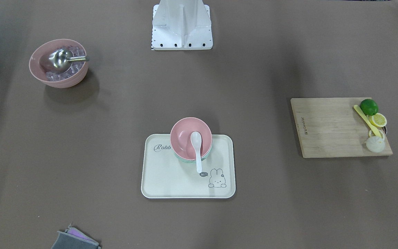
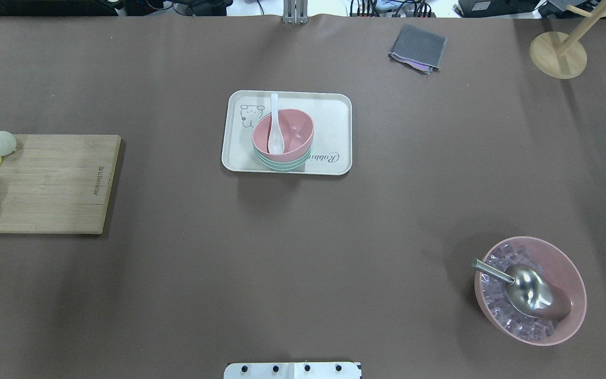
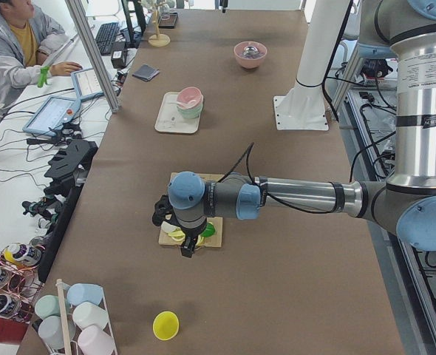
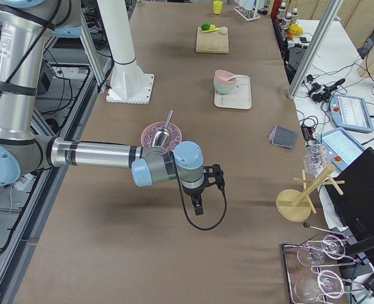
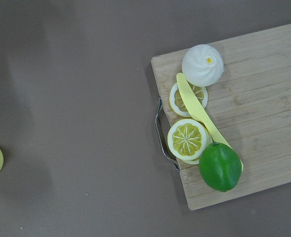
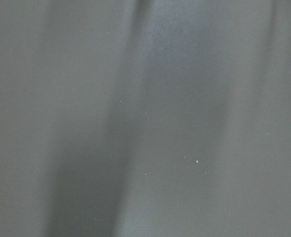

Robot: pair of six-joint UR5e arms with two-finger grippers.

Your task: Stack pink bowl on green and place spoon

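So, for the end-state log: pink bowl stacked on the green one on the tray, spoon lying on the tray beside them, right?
No: the spoon rests in the pink bowl, handle over its rim, as the front-facing view shows. The stack on the green bowl and tray is right.

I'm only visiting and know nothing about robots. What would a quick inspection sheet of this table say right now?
Surface: brown table cover, flat, no spills seen.
Job's things: pink bowl nested in green bowl on the tray; white spoon has its scoop in the pink bowl and its handle over the rim.
Clutter: cutting board with lime and lemon slices; ice bowl with metal scoop; grey cloth; wooden stand.
Claws: left claw hangs over the cutting board's end, right claw over bare table; open or shut cannot be told.
Cables: black cable loops at the right wrist, and another at the left.
Surroundings: seated person beside the table.
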